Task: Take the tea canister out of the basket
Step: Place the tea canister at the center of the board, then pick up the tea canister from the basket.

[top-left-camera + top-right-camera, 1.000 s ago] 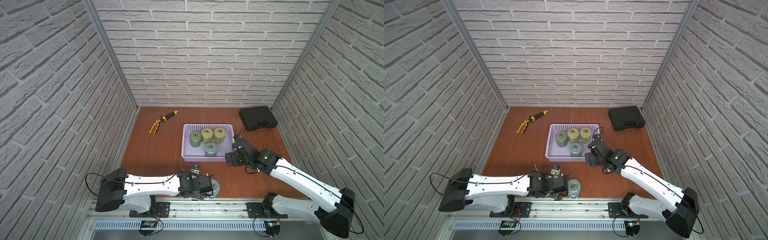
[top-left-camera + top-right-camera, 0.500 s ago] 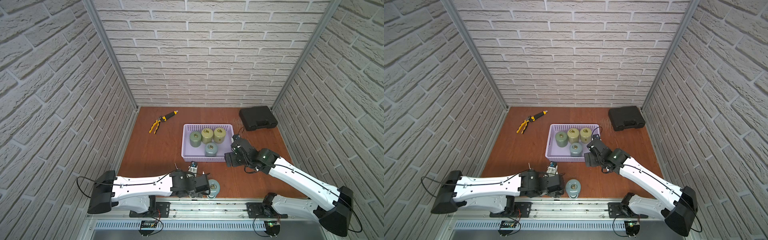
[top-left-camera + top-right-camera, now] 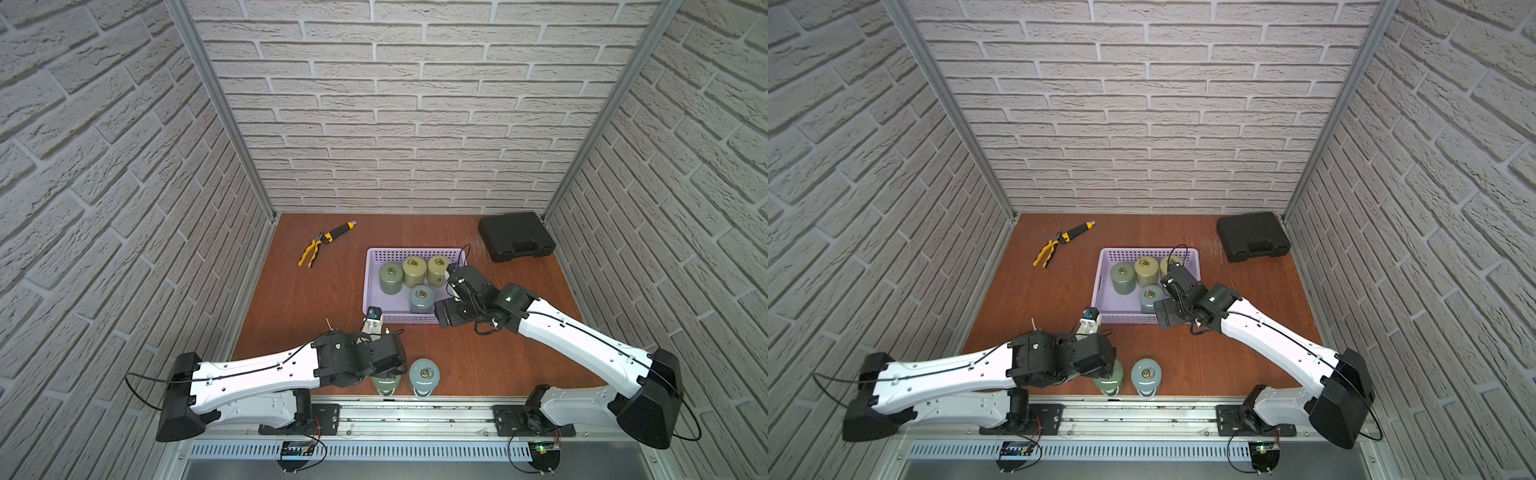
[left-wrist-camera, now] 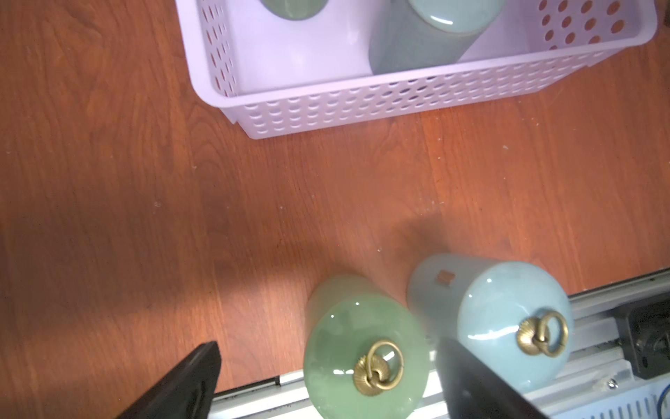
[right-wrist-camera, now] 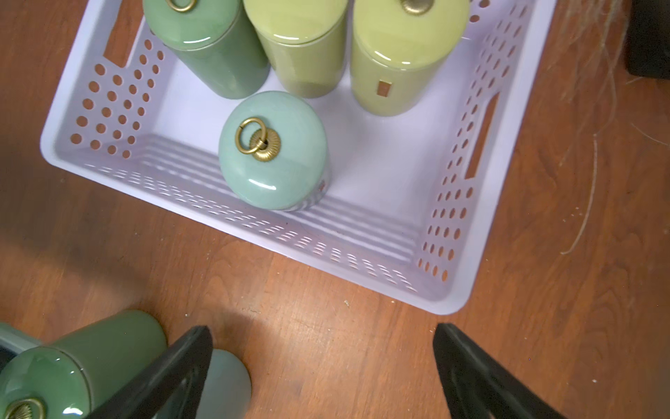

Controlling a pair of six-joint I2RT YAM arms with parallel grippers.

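Four tea canisters are seen upright in the lavender basket: a dark green canister and a pair of yellow-green canisters along its far wall, and a pale blue-green canister alone against its near wall. Two more, a green canister and a pale blue canister, are set just beside each other on the table, well in front of the basket, presumably to keep them clear of it. The left hand is held wide above the green canister, gripping nothing. The right hand is likewise wide and empty at the basket's near corner, from where the lone canister is judged easiest to reach.
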